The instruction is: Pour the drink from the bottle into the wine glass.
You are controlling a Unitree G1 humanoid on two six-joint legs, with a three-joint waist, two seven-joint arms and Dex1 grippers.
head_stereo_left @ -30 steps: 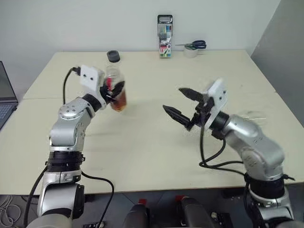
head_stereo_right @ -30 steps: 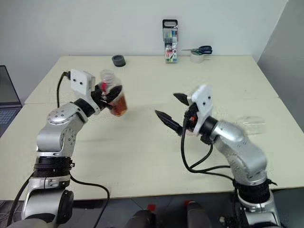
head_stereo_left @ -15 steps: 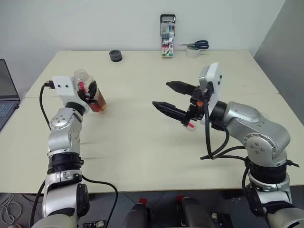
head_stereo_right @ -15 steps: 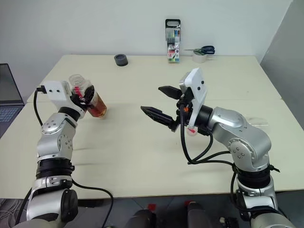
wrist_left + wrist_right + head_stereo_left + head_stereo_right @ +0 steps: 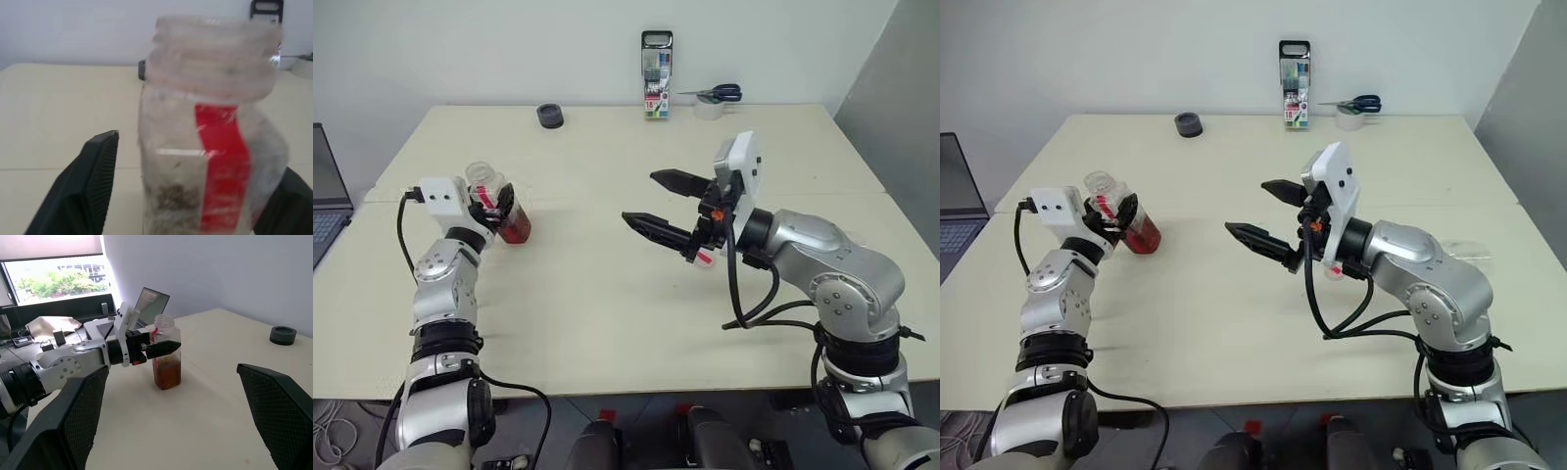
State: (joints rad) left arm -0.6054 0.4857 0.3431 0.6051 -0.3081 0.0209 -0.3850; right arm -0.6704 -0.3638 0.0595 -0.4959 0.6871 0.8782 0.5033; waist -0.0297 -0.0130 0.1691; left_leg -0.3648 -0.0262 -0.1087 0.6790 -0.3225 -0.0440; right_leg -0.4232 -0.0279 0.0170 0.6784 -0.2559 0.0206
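Note:
The bottle (image 5: 516, 225) stands upright and uncapped on the table (image 5: 607, 294) at the left. The drink (image 5: 167, 374), amber-red, fills only its lower part. My left gripper (image 5: 502, 204) is around the bottle with its jaws open; in the left wrist view one finger (image 5: 90, 181) stands clear of the bottle's side. My right gripper (image 5: 640, 197) hangs wide open and empty above the table's middle, pointing toward the bottle. Under its wrist peeks a small pinkish-red and clear thing (image 5: 704, 258); I cannot tell whether it is the wine glass.
A black round piece (image 5: 549, 116), a marker pack (image 5: 655, 73), and scissors on a tape roll (image 5: 710, 98) sit along the far edge. A laptop (image 5: 325, 201) lies past the left edge. A faint clear shape (image 5: 1469, 251) lies beyond my right forearm.
My left arm carried the tilted bottle leftward and down, stood it on the table, and its fingers opened off it. The right gripper stayed open but rose a little and shifted slightly leftward.

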